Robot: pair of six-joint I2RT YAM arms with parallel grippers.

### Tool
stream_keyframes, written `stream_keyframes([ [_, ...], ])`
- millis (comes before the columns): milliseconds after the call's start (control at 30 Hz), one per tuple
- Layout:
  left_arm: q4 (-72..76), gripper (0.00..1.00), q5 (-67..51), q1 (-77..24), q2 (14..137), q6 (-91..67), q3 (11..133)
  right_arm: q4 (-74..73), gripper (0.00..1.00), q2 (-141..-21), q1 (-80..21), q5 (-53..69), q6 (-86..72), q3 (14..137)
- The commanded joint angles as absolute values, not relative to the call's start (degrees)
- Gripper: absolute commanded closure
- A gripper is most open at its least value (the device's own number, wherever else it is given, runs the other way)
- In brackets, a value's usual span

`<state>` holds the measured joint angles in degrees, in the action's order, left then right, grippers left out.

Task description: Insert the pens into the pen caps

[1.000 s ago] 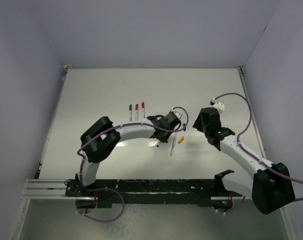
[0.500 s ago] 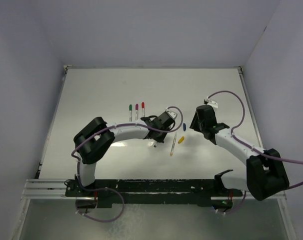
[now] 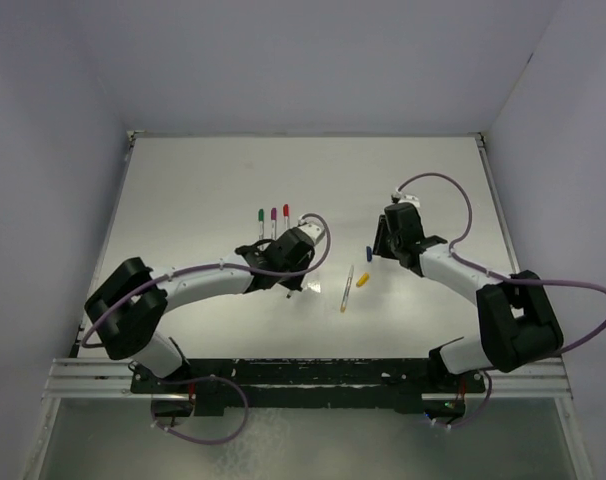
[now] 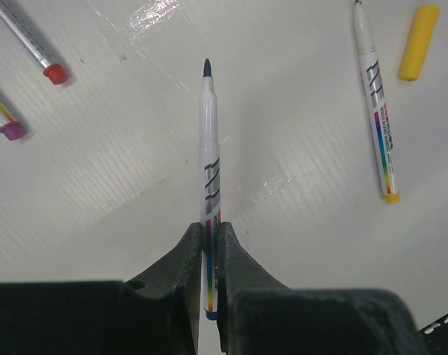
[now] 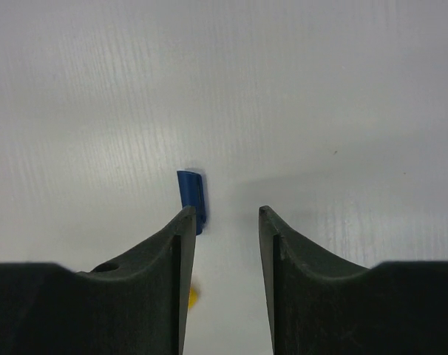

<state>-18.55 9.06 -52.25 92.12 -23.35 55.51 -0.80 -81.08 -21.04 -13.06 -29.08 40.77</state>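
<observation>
Left wrist | slim glossy pen (image 4: pixel 210 148) in left pincer (image 4: pixel 208 233) | ribbed white table (image 4: pixel 98 192)

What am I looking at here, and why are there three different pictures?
These are two robot arms bolted to the near edge of a white table. The wide picture looks down from a camera above. The other two pictures come from a small camera on each arm's wrist, so each shows that arm's own two fingers. The left gripper is pinching an uncapped pen. The right gripper is open and empty, and a blue cap lies right by one fingertip. Also on the table are a loose pen with a yellow cap beside it, and three pens already capped in green, magenta and red.
</observation>
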Motion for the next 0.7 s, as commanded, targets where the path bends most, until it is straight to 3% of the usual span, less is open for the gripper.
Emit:
stream_keyframes([
  [0,-9.18,1.00,7.78,-52.29,85.36,-22.86,50.40,1.60,0.57,-82.25,-22.22,-11.24,-25.51,44.92],
  [667,11.15,1.00,-1.21,-52.29,67.14,-18.50,33.71,-4.75,0.57,-92.02,-25.06,-15.37,-26.04,50.92],
])
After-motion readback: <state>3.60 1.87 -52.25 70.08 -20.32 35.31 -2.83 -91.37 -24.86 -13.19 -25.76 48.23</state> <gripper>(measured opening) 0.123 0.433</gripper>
